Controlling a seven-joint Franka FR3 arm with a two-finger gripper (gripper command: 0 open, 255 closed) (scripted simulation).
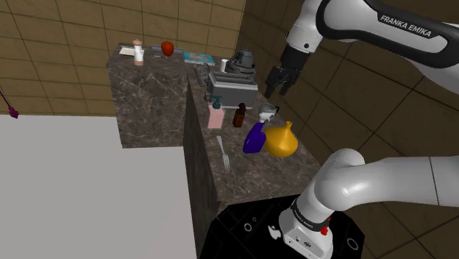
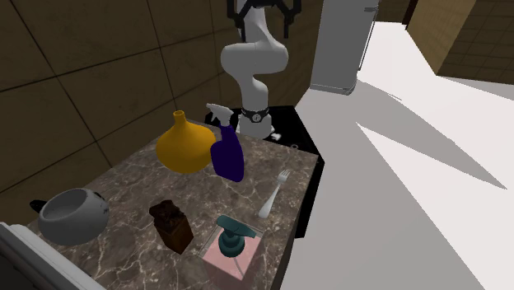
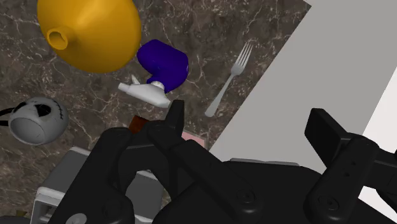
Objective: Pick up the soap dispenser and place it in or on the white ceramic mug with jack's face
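The end effector is hovering high above the counter, fingers spread wide and gripping nothing. The pink soap dispenser is standing at the counter's edge, just beside the brown bottle. The grey skull-faced mug is sitting past that bottle.

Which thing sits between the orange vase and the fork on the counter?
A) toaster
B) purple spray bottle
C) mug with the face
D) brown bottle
B: the purple spray bottle stands right beside the orange vase, and the fork lies on its other side, toward the edge of the counter. The wrist view shows the same order.
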